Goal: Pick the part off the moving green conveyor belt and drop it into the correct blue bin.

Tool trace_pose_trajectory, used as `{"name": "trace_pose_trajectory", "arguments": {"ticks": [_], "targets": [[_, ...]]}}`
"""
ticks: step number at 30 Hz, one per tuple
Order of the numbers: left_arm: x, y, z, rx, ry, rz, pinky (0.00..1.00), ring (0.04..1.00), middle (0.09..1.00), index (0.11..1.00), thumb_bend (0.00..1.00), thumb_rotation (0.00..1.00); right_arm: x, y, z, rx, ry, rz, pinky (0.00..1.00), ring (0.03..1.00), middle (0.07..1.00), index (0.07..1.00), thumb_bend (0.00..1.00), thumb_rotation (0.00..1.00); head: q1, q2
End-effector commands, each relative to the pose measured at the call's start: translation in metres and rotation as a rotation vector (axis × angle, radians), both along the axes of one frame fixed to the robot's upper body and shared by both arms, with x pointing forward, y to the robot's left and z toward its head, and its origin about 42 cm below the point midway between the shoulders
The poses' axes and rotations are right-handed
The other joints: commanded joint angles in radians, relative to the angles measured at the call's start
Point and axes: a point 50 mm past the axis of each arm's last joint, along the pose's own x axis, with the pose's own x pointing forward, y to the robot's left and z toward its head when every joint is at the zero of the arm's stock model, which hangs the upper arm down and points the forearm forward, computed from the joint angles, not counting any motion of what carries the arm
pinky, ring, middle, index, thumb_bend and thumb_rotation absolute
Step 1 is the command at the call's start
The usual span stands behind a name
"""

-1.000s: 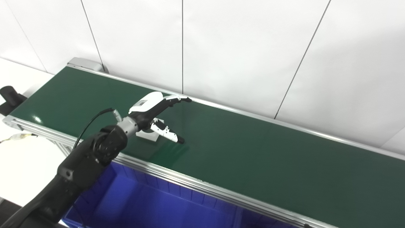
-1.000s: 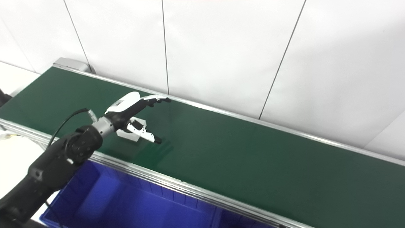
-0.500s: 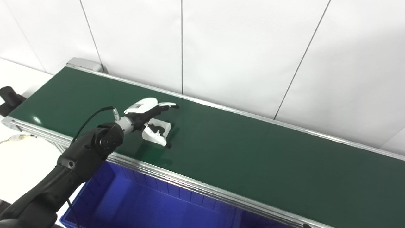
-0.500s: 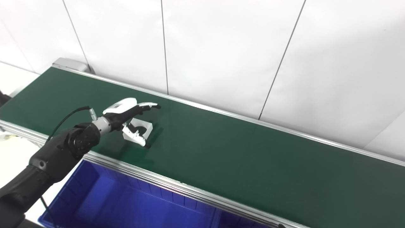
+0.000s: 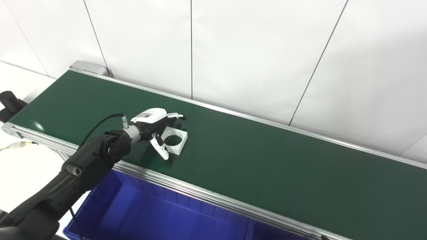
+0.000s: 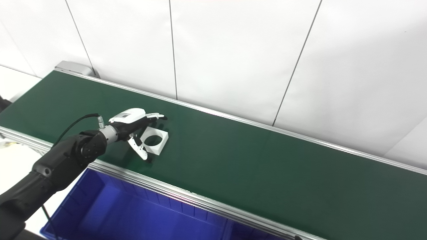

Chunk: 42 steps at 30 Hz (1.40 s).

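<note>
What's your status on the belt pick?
Left hand open, straddling the white part, no grip yet. Part flat on the green belt. Blue bin below, nothing blocking. Right hand unseen.

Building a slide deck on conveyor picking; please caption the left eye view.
Left hand open around a white square part with a round hole on the green conveyor belt, blue bin below.

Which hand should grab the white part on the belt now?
Left. The left hand is already at the white square part with a round hole, fingers spread around it on the green conveyor belt. The right hand isn't visible.
</note>
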Motion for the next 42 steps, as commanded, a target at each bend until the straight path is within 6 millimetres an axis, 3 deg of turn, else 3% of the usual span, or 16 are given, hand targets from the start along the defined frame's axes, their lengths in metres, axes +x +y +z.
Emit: {"name": "trace_pose_trajectory", "arguments": {"ticks": [1,4,6,7,8,9,12,16,21,27,31,33,37,42], "targets": [[0.007,0.012,0.014,0.075,-0.064,0.008,0.89,0.937,0.962,0.920,0.88,0.03,0.000,-0.001,0.011,0.036,-0.072,0.009,0.67,0.807,0.866,0.920,0.80,0.36,0.002,0.001],[0.007,0.010,0.011,0.070,-0.080,0.025,0.85,0.907,0.937,0.891,0.79,0.00,0.000,-0.002,0.011,0.027,-0.076,0.011,0.70,0.815,0.866,0.921,0.80,0.38,0.002,0.002],[0.006,0.009,0.010,0.025,-0.110,0.015,0.72,0.796,0.814,0.781,0.68,0.00,-0.001,-0.002,0.012,0.025,-0.078,0.009,0.72,0.827,0.870,0.921,0.79,0.37,0.002,0.002],[0.006,0.008,0.009,0.006,-0.130,0.006,0.71,0.788,0.805,0.774,0.67,0.00,-0.001,-0.002,0.011,0.025,-0.079,0.006,0.72,0.827,0.870,0.921,0.79,0.37,0.002,0.002],[0.006,0.007,0.009,-0.011,-0.145,0.001,0.61,0.620,0.656,0.646,0.59,0.00,-0.001,-0.002,0.011,0.024,-0.079,0.004,0.70,0.819,0.866,0.919,0.79,0.37,0.002,0.002],[0.005,0.006,0.008,-0.034,-0.160,-0.004,0.51,0.499,0.552,0.576,0.53,0.00,-0.001,-0.002,0.011,0.027,-0.078,0.004,0.67,0.808,0.862,0.919,0.79,0.38,0.002,0.002],[0.005,0.004,0.008,-0.068,-0.187,-0.016,0.39,0.401,0.478,0.535,0.50,0.00,-0.001,-0.002,0.012,0.040,-0.074,0.005,0.68,0.817,0.872,0.924,0.79,0.37,0.004,0.009],[0.005,0.002,0.008,-0.092,-0.203,-0.020,0.39,0.406,0.471,0.520,0.50,0.00,-0.001,-0.002,0.012,0.049,-0.072,0.000,0.73,0.829,0.874,0.926,0.80,0.37,0.004,0.010],[0.005,0.001,0.008,-0.105,-0.201,0.001,0.42,0.422,0.491,0.513,0.50,0.00,0.000,-0.002,0.012,0.051,-0.074,-0.006,0.71,0.822,0.873,0.922,0.80,0.36,0.004,0.012],[0.002,0.002,0.008,-0.140,-0.222,-0.001,0.39,0.400,0.462,0.529,0.50,0.00,0.000,-0.002,0.013,0.049,-0.078,-0.004,0.73,0.831,0.876,0.926,0.80,0.37,0.004,0.013],[-0.007,0.005,0.014,-0.140,-0.273,-0.003,0.43,0.429,0.512,0.484,0.50,0.00,-0.001,0.000,0.015,0.056,-0.084,-0.002,0.72,0.821,0.868,0.921,0.80,0.35,-0.013,0.032],[-0.017,0.005,0.020,-0.196,-0.329,-0.021,0.43,0.436,0.513,0.479,0.50,0.00,-0.002,0.000,0.016,0.044,-0.092,0.000,0.72,0.818,0.871,0.920,0.80,0.37,-0.035,0.046],[-0.049,0.007,0.033,-0.326,-0.470,-0.097,0.44,0.466,0.509,0.466,0.50,0.00,-0.007,0.005,0.022,0.060,-0.101,0.002,0.69,0.813,0.873,0.918,0.84,0.39,-0.147,0.097],[-0.093,-0.002,0.035,-0.428,-0.532,-0.107,0.43,0.470,0.502,0.466,0.50,0.00,-0.011,0.005,0.029,0.070,-0.112,0.001,0.69,0.810,0.857,0.913,0.85,0.40,-0.248,0.147]]}}
